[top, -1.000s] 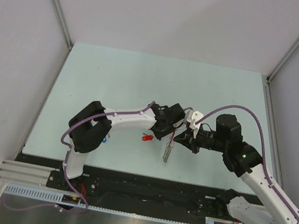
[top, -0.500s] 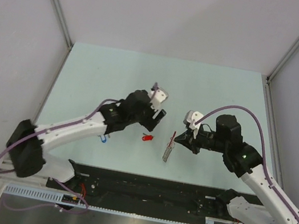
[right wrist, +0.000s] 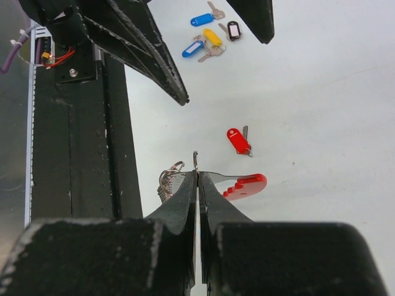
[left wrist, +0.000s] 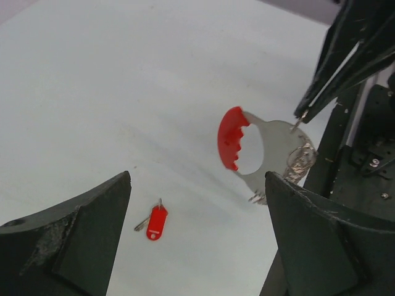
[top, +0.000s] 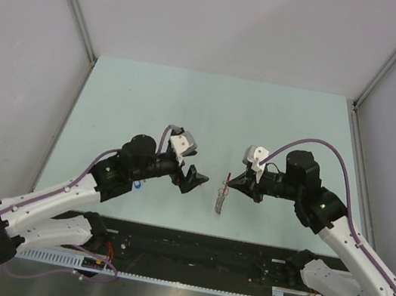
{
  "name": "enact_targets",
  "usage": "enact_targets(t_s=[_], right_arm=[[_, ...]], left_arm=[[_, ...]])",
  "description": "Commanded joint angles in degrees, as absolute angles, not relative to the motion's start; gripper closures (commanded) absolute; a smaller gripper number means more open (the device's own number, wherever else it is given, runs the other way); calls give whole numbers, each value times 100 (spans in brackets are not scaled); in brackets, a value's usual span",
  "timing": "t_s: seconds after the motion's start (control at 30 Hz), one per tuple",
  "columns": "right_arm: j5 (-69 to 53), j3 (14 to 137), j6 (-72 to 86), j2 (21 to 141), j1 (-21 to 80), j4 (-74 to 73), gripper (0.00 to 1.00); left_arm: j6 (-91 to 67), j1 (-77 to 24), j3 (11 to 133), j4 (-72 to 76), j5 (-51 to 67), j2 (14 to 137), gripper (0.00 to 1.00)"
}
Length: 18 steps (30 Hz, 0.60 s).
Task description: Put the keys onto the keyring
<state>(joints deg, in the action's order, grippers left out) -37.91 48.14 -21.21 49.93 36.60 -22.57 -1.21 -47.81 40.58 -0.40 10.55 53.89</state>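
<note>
The keyring (left wrist: 232,137) hangs above the table: a red curved band joined to a silvery plate with wire rings (left wrist: 300,159). My right gripper (right wrist: 197,175) is shut on its thin metal edge, with the red band (right wrist: 246,185) to the right of the jaws and the rings (right wrist: 169,179) to the left. In the top view the keyring (top: 220,198) dangles below the right gripper (top: 236,185). A red-headed key (left wrist: 157,222) lies on the table between the wide-open fingers of my left gripper (left wrist: 197,185), which holds nothing. From above, the left gripper (top: 192,178) hides that key.
Two blue-headed keys (right wrist: 200,20), a yellow one (right wrist: 212,37) and a black one (right wrist: 233,29) lie together on the pale table beyond the red key (right wrist: 237,140). The black base rail (right wrist: 74,154) runs along the near edge close under the keyring.
My left gripper has risen from down near the table and opened wide, over the red key. The right gripper and the keyring have stayed put.
</note>
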Motion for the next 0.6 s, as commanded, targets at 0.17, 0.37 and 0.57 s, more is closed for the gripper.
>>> enact_targets(t_s=[0.17,0.37,0.57], right_arm=[[-4245,5027,-2224,5045,3762,-1679,100],[-4324,5019,-2180,5133,3806,-1319,100],[-4386,5019,-2171,5256,3806,-976,100]], left_arm=[[633,-4746,4271,299,2373,5124,6],[694,-4746,4456,325,2662,5273,8],[624,-4746,4658,465,3136,5554,21]])
